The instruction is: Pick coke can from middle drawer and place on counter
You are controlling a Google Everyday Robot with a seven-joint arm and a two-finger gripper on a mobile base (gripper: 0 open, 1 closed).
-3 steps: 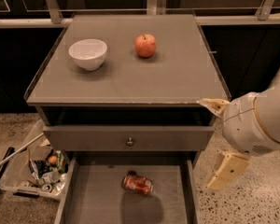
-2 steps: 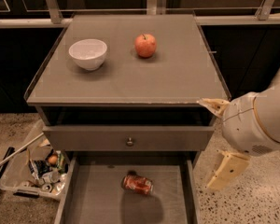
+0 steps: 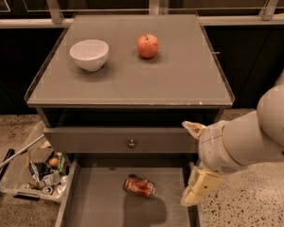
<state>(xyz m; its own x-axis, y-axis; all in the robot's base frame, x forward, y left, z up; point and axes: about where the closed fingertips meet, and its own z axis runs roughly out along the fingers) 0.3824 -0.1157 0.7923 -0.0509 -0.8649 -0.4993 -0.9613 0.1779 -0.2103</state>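
Observation:
The coke can (image 3: pixel 139 186) lies on its side on the floor of the open middle drawer (image 3: pixel 97 202), near the middle. The counter (image 3: pixel 184 77) is the grey cabinet top above it. My gripper (image 3: pixel 191 163) is open and empty. It hangs at the right edge of the drawer, to the right of the can and apart from it. One finger (image 3: pixel 193 128) is up by the closed drawer front, the other (image 3: pixel 199 189) is down beside the drawer's right wall.
A white bowl (image 3: pixel 89 54) and a red apple (image 3: pixel 147 46) stand on the counter's back half. A closed drawer front with a round knob (image 3: pixel 131 143) sits above the open drawer. A clear bin of trash (image 3: pixel 33 174) lies on the floor at left.
My gripper has moved left and a little down, closer to the open drawer's right side. The can, bowl and apple have not moved.

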